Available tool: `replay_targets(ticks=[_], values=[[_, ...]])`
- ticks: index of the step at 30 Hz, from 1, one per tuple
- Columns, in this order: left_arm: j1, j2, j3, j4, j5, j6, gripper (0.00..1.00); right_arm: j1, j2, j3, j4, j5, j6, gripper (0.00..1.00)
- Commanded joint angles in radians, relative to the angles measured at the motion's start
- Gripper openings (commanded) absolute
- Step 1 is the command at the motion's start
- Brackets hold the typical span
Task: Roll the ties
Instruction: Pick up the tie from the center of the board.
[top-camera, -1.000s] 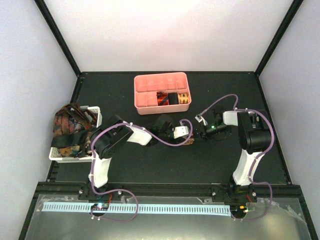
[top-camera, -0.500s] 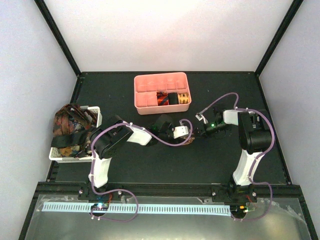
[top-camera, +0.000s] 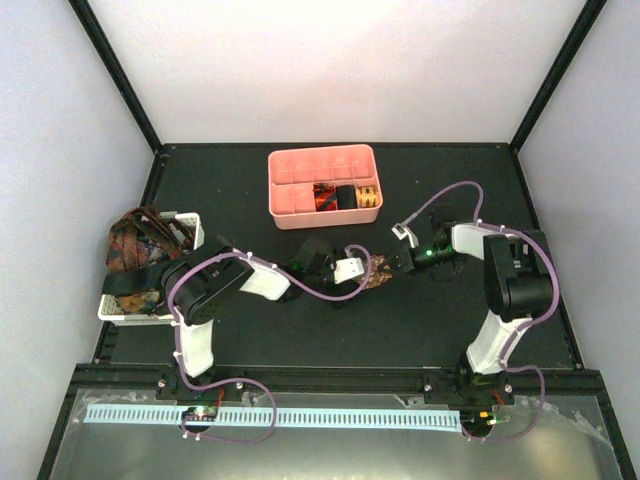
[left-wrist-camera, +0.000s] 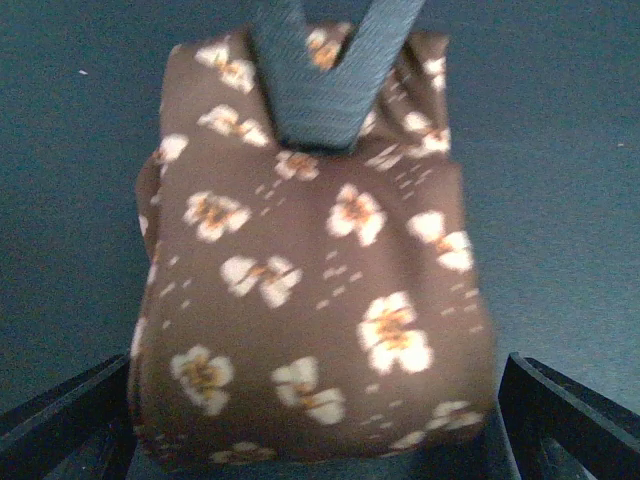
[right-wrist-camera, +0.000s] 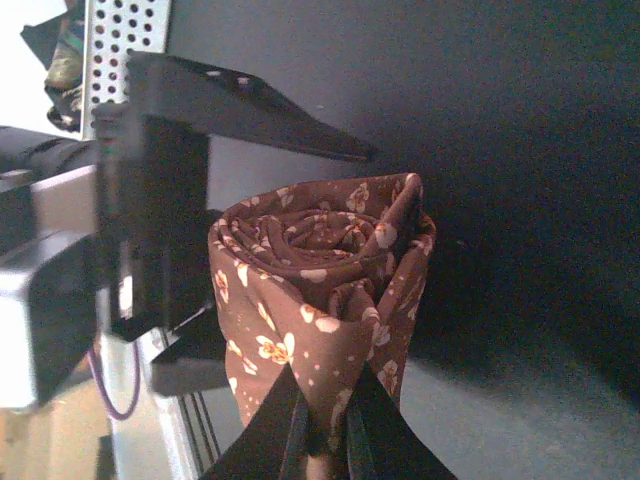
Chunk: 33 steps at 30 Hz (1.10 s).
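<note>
left end effector (left-wrist-camera: 315, 445): fingers spread apart, either side of rolled brown tie (left-wrist-camera: 310, 290) | right end effector (right-wrist-camera: 322, 432): clamped on the roll's edge | tie: between both end effectors

You have bare desk (top-camera: 330, 335) near the arm bases and to the right of the pink tray (top-camera: 295, 203). Mid-desk is crowded: the left claw (top-camera: 368, 277) and right claw (right-wrist-camera: 325, 440) meet head-on at the rolled brown tie (left-wrist-camera: 310, 300). The heaped white basket (top-camera: 125, 314) blocks the left edge.
</note>
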Motion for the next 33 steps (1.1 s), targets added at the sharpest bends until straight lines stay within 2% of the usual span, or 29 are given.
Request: replay_targets(ticks=[1, 3, 8, 14, 17, 19, 24, 30, 33], values=[[0.006, -0.023, -0.050, 0.106, -0.093, -0.017, 0.99, 0.010, -0.109, -0.026, 0.048, -0.014, -0.104, 0.02], [0.008, -0.021, -0.070, 0.151, -0.126, -0.035, 0.99, 0.014, -0.131, -0.026, 0.032, -0.015, -0.136, 0.02], [0.007, -0.017, -0.104, 0.239, -0.072, -0.042, 0.99, 0.021, -0.176, -0.036, 0.035, 0.004, -0.155, 0.02], [0.008, -0.050, -0.193, 0.458, -0.046, -0.054, 0.99, 0.041, -0.214, -0.036, 0.014, 0.041, -0.189, 0.02], [0.014, -0.075, -0.201, 0.483, -0.044, -0.063, 0.99, 0.045, -0.231, -0.037, 0.023, 0.067, -0.170, 0.02], [0.029, -0.105, -0.199, 0.455, -0.045, -0.076, 0.99, 0.049, -0.234, -0.021, 0.016, 0.098, -0.131, 0.01], [0.085, -0.215, -0.179, 0.256, 0.009, -0.081, 0.99, 0.058, -0.241, 0.036, -0.029, 0.133, -0.096, 0.02], [0.178, -0.285, -0.117, 0.014, 0.157, -0.133, 0.99, 0.066, -0.249, 0.146, -0.095, 0.182, -0.145, 0.02], [0.228, -0.306, -0.108, -0.034, 0.213, -0.158, 0.99, 0.066, -0.231, 0.252, -0.148, 0.239, -0.184, 0.02]])
